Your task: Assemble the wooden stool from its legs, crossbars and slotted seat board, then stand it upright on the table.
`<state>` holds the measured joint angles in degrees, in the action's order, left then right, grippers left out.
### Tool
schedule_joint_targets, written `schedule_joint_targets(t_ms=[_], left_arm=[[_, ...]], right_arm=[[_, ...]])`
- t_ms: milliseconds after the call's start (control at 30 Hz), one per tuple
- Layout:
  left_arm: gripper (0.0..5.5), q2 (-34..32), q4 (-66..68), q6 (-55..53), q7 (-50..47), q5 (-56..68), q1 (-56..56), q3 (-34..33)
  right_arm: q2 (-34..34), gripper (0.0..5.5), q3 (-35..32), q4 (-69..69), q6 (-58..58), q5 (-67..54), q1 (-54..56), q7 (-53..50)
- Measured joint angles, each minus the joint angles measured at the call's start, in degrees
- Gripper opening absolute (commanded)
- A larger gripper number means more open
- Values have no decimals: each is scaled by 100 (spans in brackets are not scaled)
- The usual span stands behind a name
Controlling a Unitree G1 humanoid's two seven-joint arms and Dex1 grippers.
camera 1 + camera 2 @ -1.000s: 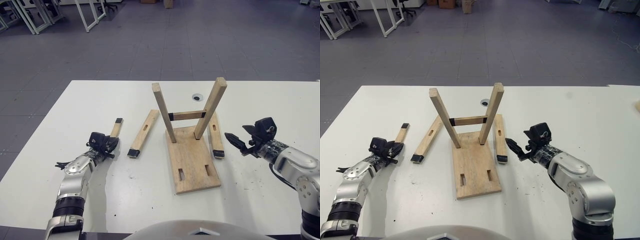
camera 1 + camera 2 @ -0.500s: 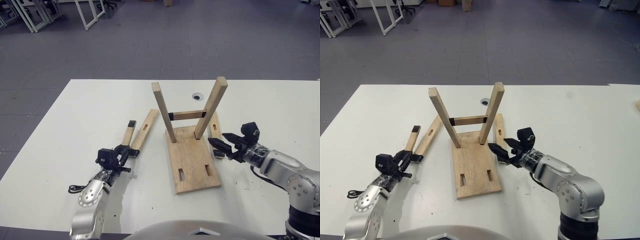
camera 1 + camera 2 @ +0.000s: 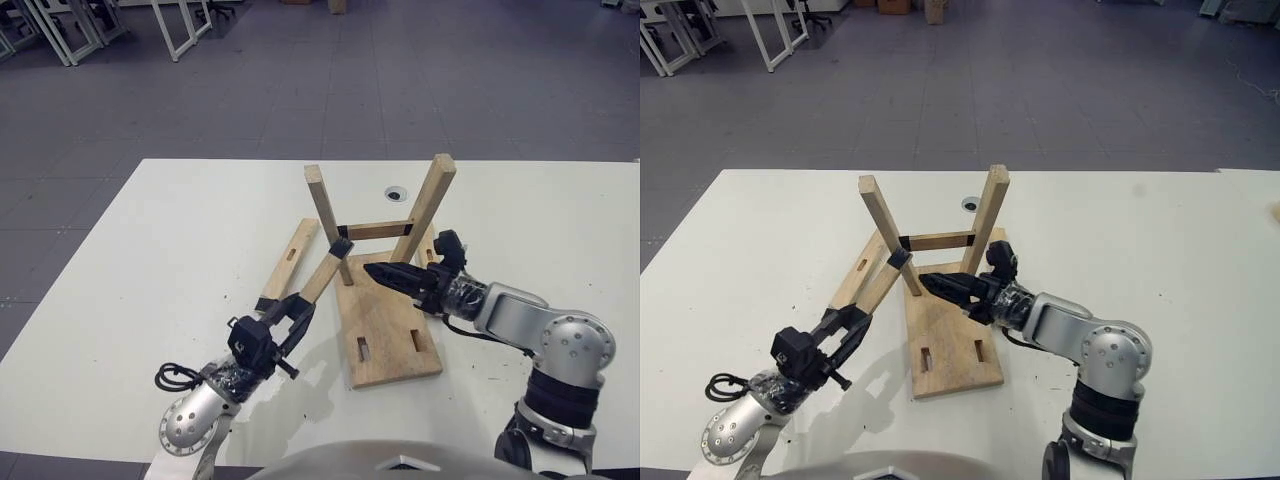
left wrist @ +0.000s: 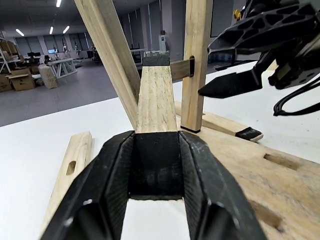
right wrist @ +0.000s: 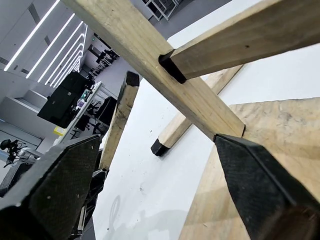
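Note:
The slotted seat board (image 3: 385, 325) lies flat on the white table. Two legs (image 3: 328, 225) (image 3: 427, 205) stand in its far slots, joined by a crossbar (image 3: 375, 230). My left gripper (image 3: 290, 320) is shut on the near end of a black-tipped crossbar (image 3: 322, 275). That bar is raised at a slant, its far tip touching or almost touching the left standing leg (image 4: 107, 55). My right gripper (image 3: 375, 270) hovers open over the board, its fingertips (image 5: 235, 165) near that leg, partway up. The held crossbar (image 5: 120, 120) rises just beyond it.
A loose slotted leg (image 3: 288, 262) lies on the table left of the board. Another (image 3: 432, 250) lies right of it, partly hidden by my right arm. A round cable hole (image 3: 396, 192) sits behind the stool. Bare tabletop (image 3: 170, 240) spreads to the left.
My left gripper has lifted the crossbar off the table and carried it right, up to the standing leg. My right gripper has swept left over the board toward that leg.

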<state>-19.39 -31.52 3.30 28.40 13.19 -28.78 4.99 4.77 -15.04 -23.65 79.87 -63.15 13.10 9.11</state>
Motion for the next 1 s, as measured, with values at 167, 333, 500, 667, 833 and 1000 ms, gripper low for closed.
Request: schedule_joint_targets(t_ms=[167,333,500,667,833,1000], left_arm=[[130,62,97,-164,-12,112,431,98],[130,104,178,-196,-15,93,429,327],[130,158,307,-287,-27,170,409,391],[130,261,414,-275,-74,172,512,384],[130,304,471,-278,-83,194,567,370],[130,314,472,-262,-82,192,518,397]], right_arm=[[-253,415,276,234,-195,-1,125,-168],[-444,415,304,291,-356,-35,264,-401],[-918,415,209,444,-618,-529,449,-871],[-1142,345,144,750,-979,-978,510,-1393],[-1129,250,296,803,-1238,-1173,504,-1623],[-1053,152,400,895,-1433,-1245,393,-1637]])
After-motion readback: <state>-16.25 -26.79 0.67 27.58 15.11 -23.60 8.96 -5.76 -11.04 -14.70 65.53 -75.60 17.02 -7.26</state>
